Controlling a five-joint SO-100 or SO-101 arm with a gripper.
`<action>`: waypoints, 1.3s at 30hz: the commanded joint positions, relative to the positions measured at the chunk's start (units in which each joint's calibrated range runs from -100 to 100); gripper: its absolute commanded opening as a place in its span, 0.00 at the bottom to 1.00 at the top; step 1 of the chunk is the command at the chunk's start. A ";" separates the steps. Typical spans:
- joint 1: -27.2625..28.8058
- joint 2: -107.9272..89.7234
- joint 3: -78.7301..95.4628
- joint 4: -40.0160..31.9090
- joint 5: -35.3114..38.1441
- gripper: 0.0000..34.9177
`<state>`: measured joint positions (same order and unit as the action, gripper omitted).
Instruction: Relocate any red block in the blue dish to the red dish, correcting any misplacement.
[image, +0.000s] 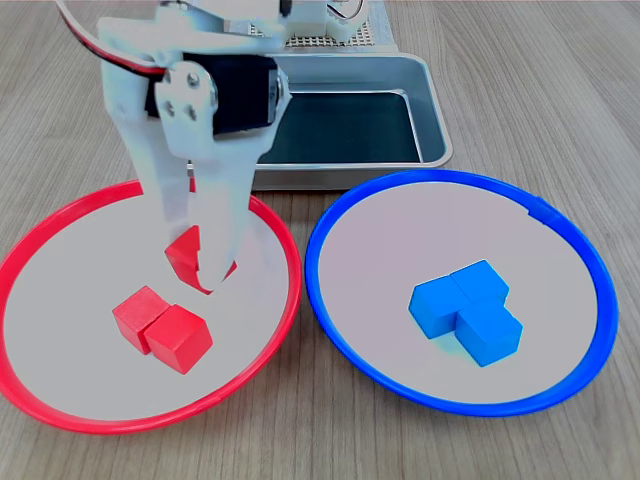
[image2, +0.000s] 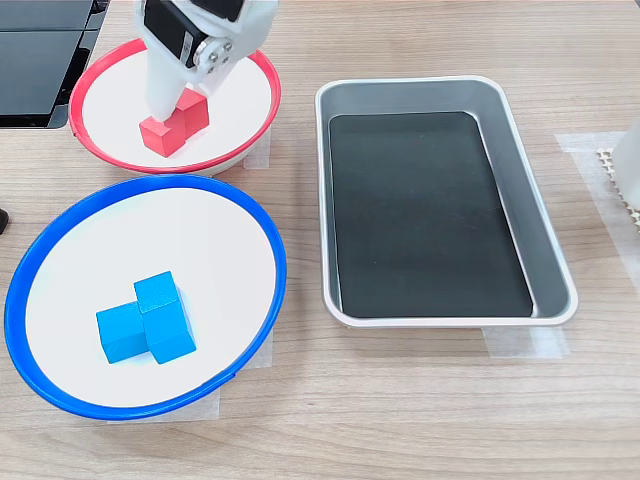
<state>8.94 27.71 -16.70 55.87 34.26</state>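
I am seeing my end effector (image: 205, 262) clamping the red block (image: 186, 256) just above the red dish (image: 60, 300). Two more red cubes (image: 162, 328) are sitting just below it; the blue dish (image: 560, 250) is lying well off to the first exterior view's right.

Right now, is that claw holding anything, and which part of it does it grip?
Yes. The claw holds a red block over the red dish, fingers pressing on opposite sides of the tilted block.

A pale wood-grain table (image2: 420, 410) carries the red dish (image2: 255, 125) far-left in the second exterior view, the blue dish (image2: 60, 250) nearer, and a metal tray (image2: 545, 240) right.
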 joint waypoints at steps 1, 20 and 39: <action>0.33 0.40 -1.28 0.46 -0.24 0.01; 0.52 7.39 -6.65 -0.03 0.10 0.01; 1.18 7.39 -6.93 -0.28 0.93 0.10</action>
<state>9.82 35.89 -21.14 55.87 34.55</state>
